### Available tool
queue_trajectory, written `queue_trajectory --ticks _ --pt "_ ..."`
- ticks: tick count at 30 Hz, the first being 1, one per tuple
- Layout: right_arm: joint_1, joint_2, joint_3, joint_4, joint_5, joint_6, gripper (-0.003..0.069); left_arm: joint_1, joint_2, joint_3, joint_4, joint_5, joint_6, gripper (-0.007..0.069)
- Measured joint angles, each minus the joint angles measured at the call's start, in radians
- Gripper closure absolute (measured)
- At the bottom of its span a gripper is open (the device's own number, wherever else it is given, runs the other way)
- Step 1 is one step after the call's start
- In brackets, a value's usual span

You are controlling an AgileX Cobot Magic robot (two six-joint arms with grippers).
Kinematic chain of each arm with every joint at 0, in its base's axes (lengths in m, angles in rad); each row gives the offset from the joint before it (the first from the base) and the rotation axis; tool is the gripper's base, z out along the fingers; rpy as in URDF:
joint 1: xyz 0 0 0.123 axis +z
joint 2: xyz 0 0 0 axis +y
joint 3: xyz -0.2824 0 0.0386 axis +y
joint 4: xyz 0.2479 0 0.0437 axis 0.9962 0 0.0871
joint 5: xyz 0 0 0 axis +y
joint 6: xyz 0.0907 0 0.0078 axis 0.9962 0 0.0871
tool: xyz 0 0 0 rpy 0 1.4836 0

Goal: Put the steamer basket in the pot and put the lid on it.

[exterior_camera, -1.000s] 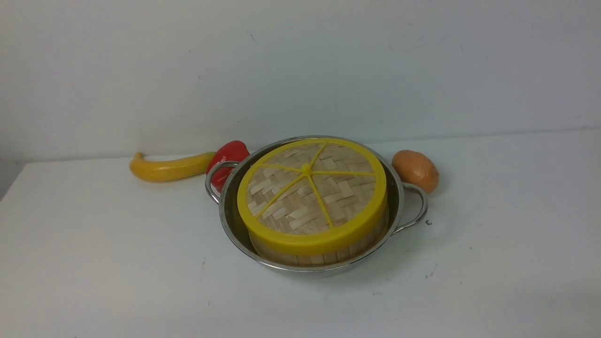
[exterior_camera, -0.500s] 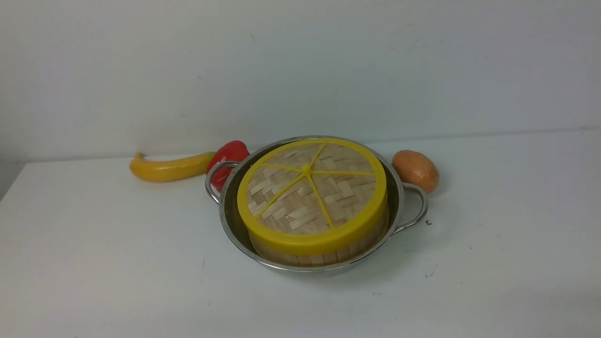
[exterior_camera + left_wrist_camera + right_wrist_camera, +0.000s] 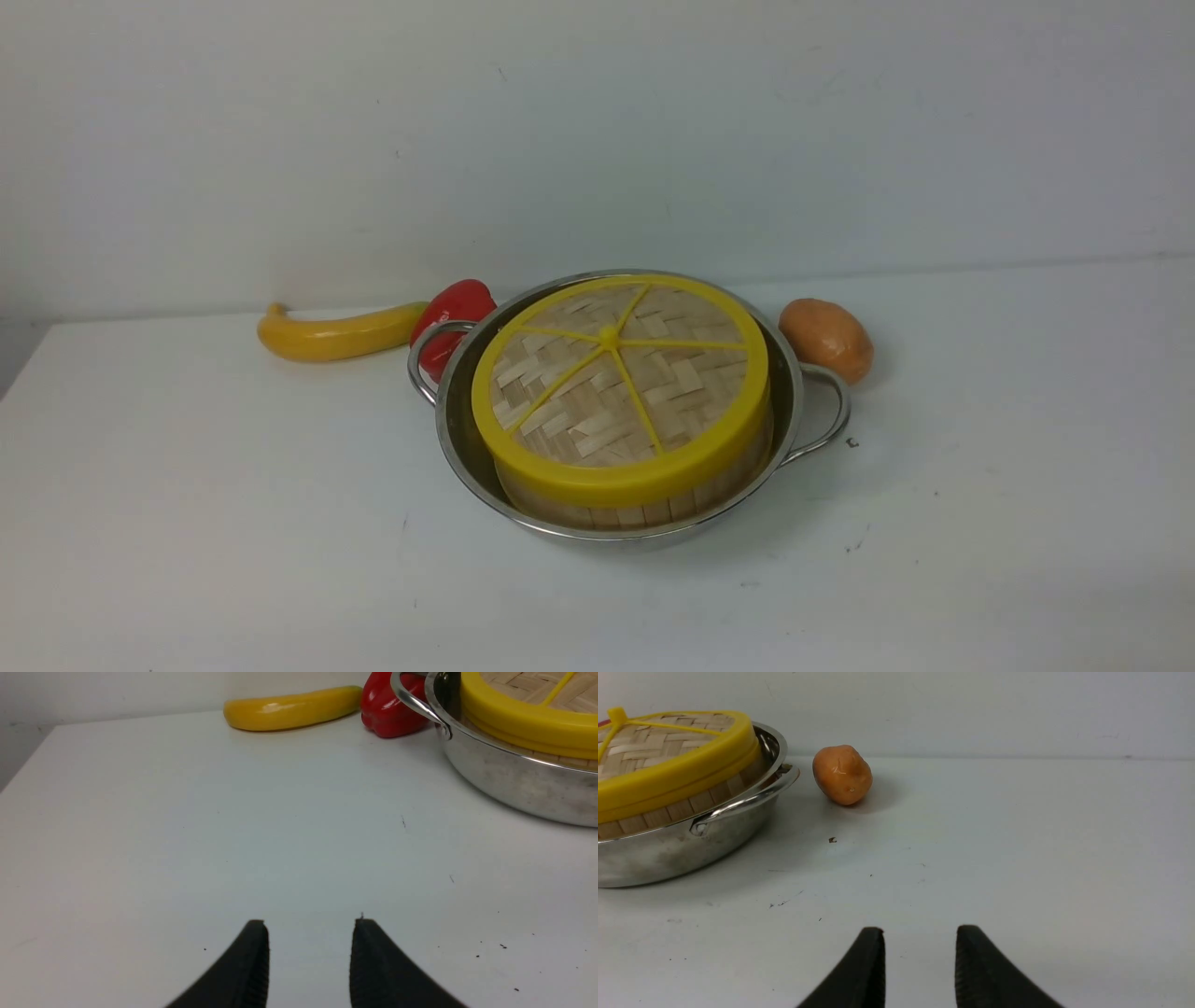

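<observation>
Nothing has shifted since the earlier frames. On the white desk (image 3: 187, 523) the pot (image 3: 462, 439) holds the steamer basket (image 3: 644, 513), and the lid (image 3: 621, 392) sits on top of the basket. A banana and a red pepper (image 3: 455, 308) lie beside the pot's left handle, a potato (image 3: 826, 338) by its right. Left pincer (image 3: 310, 933) and right pincer (image 3: 920, 940) both hover apart from the pot, jaws parted and empty.
</observation>
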Motion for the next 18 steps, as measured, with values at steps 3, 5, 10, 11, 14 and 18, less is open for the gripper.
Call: queue_trajectory --ticks 3,5,10,11,14,18 --pt "0.000 0.000 0.000 0.000 0.000 0.000 0.0449 0.000 0.000 0.000 0.000 0.000 0.000 0.0386" --pt "0.000 0.000 0.000 0.000 0.000 0.000 0.0447 0.000 0.000 0.000 0.000 0.000 0.000 0.0386" --pt "0.000 0.000 0.000 -0.001 0.000 0.000 0.0445 0.000 0.000 0.000 0.000 0.000 0.000 0.0386" --pt "0.000 0.000 0.000 -0.001 0.000 0.000 0.0445 0.000 0.000 0.000 0.000 0.000 0.000 0.0386" --pt "0.000 0.000 0.000 -0.001 0.000 0.000 0.0439 0.000 0.000 0.000 0.000 0.000 0.000 0.0386" --pt "0.000 0.000 0.000 -0.001 0.000 0.000 0.0435 0.000 0.000 0.000 0.000 0.000 0.000 0.0386"
